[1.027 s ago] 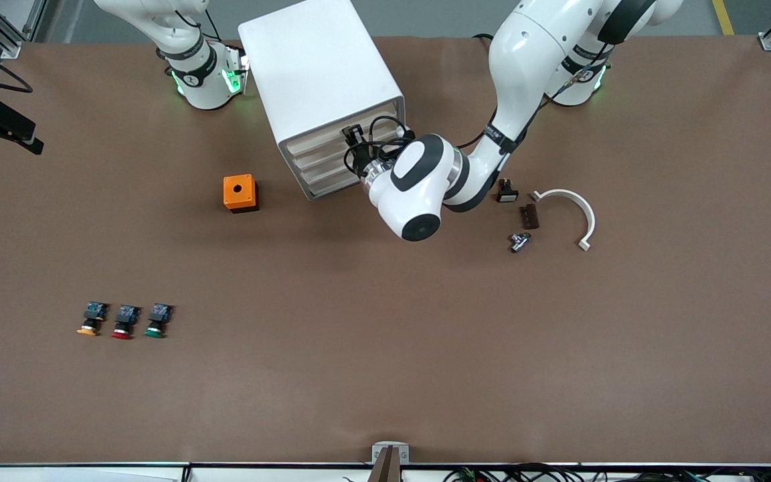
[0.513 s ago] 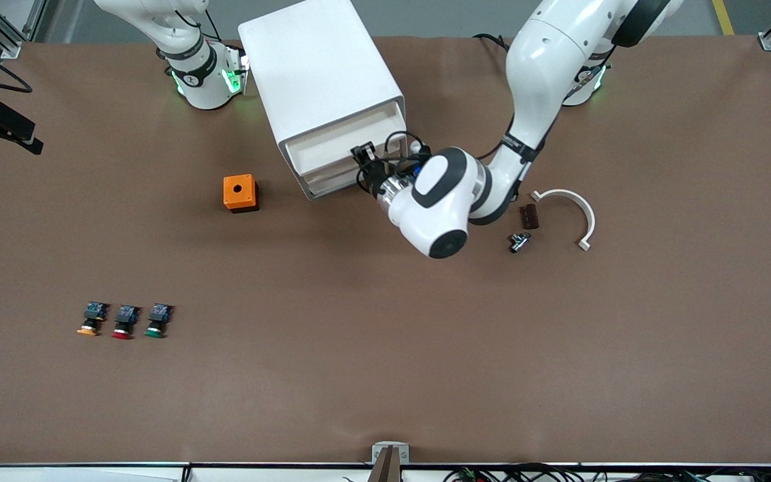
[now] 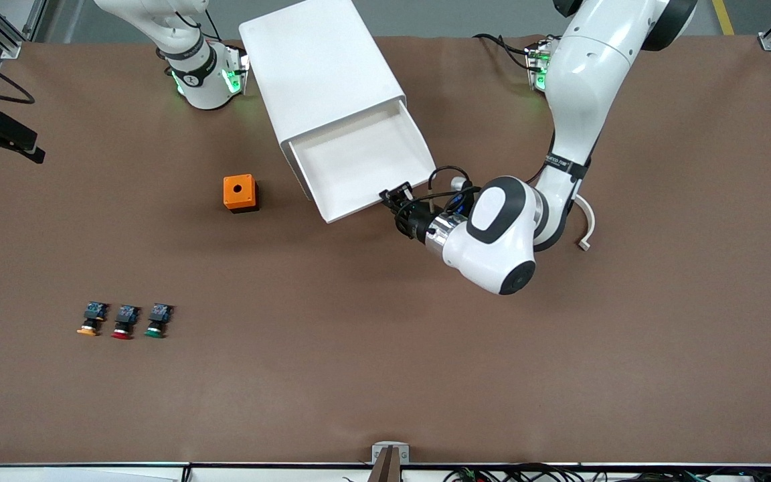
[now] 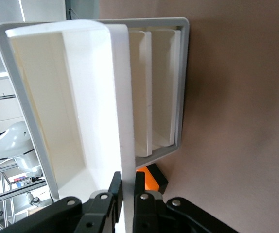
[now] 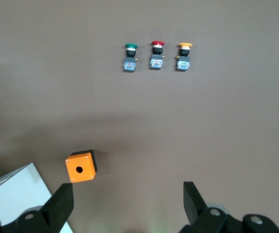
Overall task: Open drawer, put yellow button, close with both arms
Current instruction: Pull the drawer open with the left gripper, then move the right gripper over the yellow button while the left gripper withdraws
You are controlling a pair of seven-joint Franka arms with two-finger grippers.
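A smooth, boxy white cabinet [image 3: 322, 73] is set on a matte brown desk [image 3: 385, 375], and its uppermost drawer [image 3: 365, 164], a wide shallow white tray with thin glossy walls, is shown pulled far out toward the front camera. Compared with a second ago, when the drawer sat flush in the cabinet, it is now drawn out almost fully, and the left arm's wrist has been swung out with it. The left claw [image 3: 393, 198] is held level at the middle of the drawer's front edge, and is pinched tight on the thin front wall, as is seen in the left wrist view [image 4: 125, 191]. The right claw [image 5: 130, 204] is kept high over the desk well away from the cabinet, its fingers spread wide, with nothing held; that arm waits. The yellow button [image 3: 91, 319], a tiny round-capped piece with a black body, lies well apart from the drawer, nearer the front camera toward the right arm's end, beside a red button [image 3: 124, 321] and a green button [image 3: 157, 320]. An orange cube [image 3: 239, 193] with a round hole rests beside the cabinet.
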